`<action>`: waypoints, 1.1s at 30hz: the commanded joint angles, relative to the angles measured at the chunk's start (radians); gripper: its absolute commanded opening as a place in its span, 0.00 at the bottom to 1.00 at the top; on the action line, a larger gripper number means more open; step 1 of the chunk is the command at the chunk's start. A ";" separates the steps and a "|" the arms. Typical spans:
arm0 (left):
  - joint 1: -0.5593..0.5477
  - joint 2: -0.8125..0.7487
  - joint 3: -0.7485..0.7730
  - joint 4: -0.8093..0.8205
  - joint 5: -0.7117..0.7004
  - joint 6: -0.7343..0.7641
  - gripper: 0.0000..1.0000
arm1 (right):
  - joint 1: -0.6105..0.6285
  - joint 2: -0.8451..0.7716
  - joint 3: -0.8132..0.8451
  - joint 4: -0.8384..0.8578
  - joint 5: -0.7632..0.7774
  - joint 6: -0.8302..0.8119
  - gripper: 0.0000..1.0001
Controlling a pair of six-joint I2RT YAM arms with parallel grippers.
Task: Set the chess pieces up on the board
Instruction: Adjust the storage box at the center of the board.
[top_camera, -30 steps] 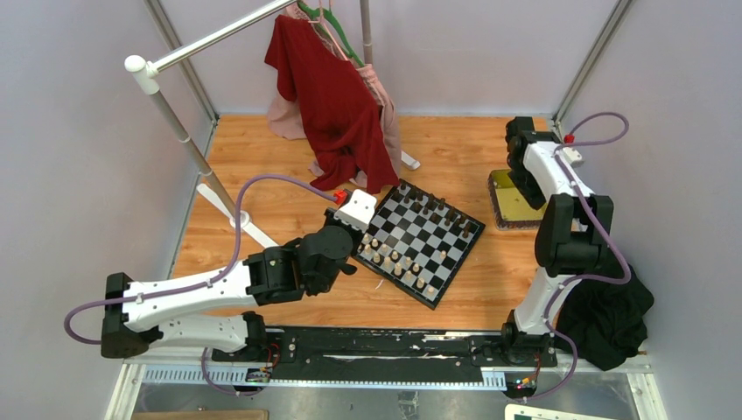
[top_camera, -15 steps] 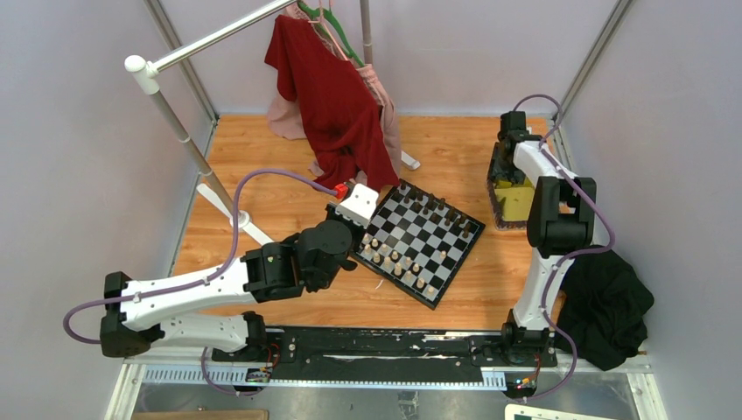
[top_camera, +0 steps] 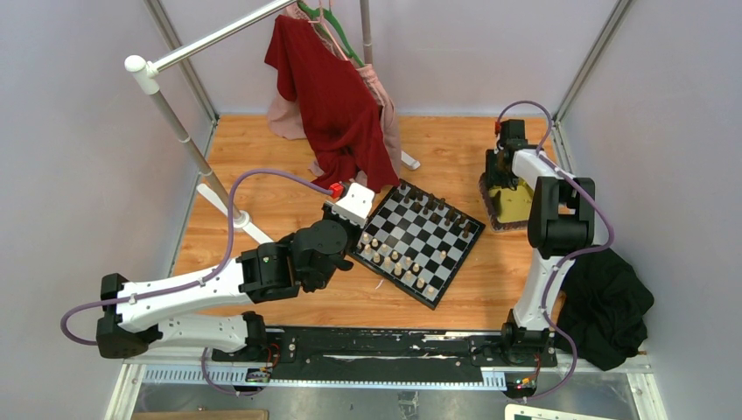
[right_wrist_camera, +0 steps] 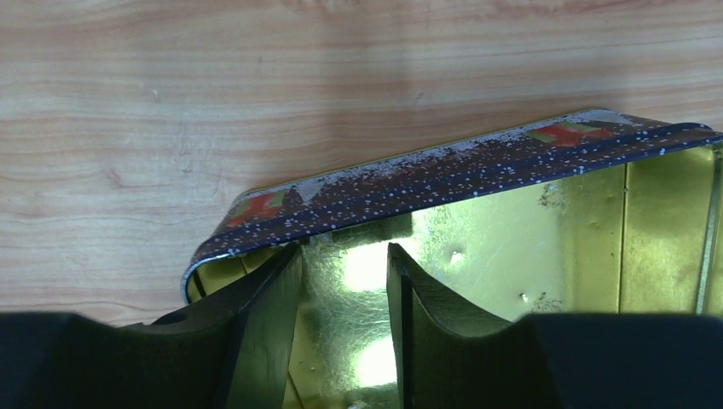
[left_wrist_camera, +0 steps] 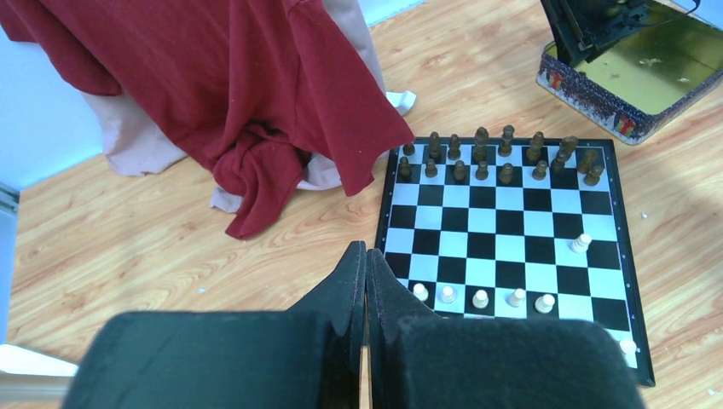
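Two rows of small dark turned chess pieces (left_wrist_camera: 482, 170) upright along the far edge of the flat black-and-white checkered chessboard (left_wrist_camera: 511, 223). On the near side, small cream turned chess pieces (left_wrist_camera: 481, 298): five in a line, one alone farther up the board toward the right edge, one at the near right corner. More of the near ranks hidden behind the arm in the left wrist view; from above, two rough near rows, too small to count.

Chessboard (top_camera: 418, 242) flat on the light wooden tabletop (top_camera: 262, 219), skewed, mid-table between the arms. Hem of the dark red hanging garment (left_wrist_camera: 256, 77) just beside its far left corner, pale pink cloth (left_wrist_camera: 136, 141) behind it.

Left gripper (left_wrist_camera: 366, 251): black fingers pressed together, nothing between them, tips just beside the board's left edge. Contact with the table not discernible.

Right gripper (right_wrist_camera: 345, 256): down inside the square gold-lined tin with dark speckled outer wall (right_wrist_camera: 443, 183), close to one wall. Fingers apart, bright gold floor showing in the gap, nothing seen clamped; strong glare there, so a tiny piece low down is possibly missed. Tin (top_camera: 507, 206) on the wood near the board's far right corner, not touching it.

Crumpled black cloth (top_camera: 612, 315) at the table's right near edge.
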 commanded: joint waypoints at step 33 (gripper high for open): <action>0.043 0.057 0.028 0.041 0.085 0.016 0.01 | -0.169 -0.090 0.020 0.000 0.300 0.023 0.66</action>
